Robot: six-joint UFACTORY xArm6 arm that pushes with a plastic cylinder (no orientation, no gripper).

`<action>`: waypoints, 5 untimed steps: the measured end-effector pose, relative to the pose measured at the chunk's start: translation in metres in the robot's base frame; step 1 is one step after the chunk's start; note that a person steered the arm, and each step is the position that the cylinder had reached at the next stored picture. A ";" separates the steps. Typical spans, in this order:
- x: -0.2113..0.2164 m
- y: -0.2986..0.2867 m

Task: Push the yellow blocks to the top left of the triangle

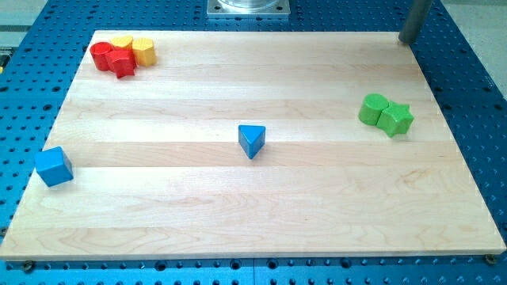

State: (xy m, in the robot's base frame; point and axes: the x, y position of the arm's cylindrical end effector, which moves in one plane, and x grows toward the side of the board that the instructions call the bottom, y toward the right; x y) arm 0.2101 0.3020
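Observation:
Two yellow blocks sit at the board's top left corner: a yellow hexagon-like block [143, 51] and a flatter yellow block [121, 42] just left of it. They touch a red round block [101, 55] and a red star-like block [122, 63]. The blue triangle [252, 141] stands near the board's middle, far below and right of the yellow blocks. My tip [409, 39] is at the view's top right, at the board's far edge, a long way from all the blocks.
A blue cube [54, 166] sits at the left edge. A green round block [372, 108] and a green star [395, 119] touch each other at the right. The wooden board [261, 214] lies on a blue perforated table.

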 end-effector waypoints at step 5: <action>0.009 -0.047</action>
State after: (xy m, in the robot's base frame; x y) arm 0.2188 0.2546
